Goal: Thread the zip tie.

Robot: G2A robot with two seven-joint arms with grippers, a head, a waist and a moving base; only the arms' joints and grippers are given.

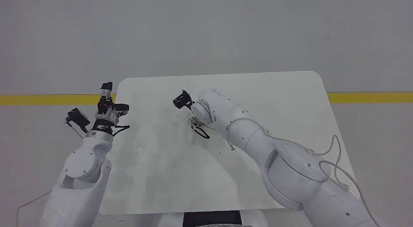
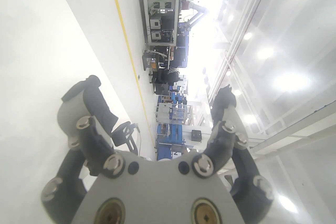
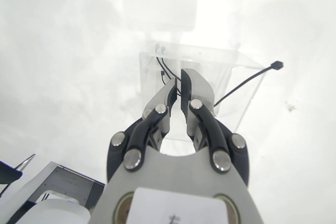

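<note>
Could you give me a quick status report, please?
Left hand open, empty, at table edge. Right hand closed on zip tie over clear stand. Nothing blocking.

Brightly lit from overhead. Blown out around ceiling lights (image 2: pixel 288 80), hazy over the white table (image 3: pixel 65 25). Bent by fisheye distortion along the yellow floor line (image 2: pixel 122 25).
</note>
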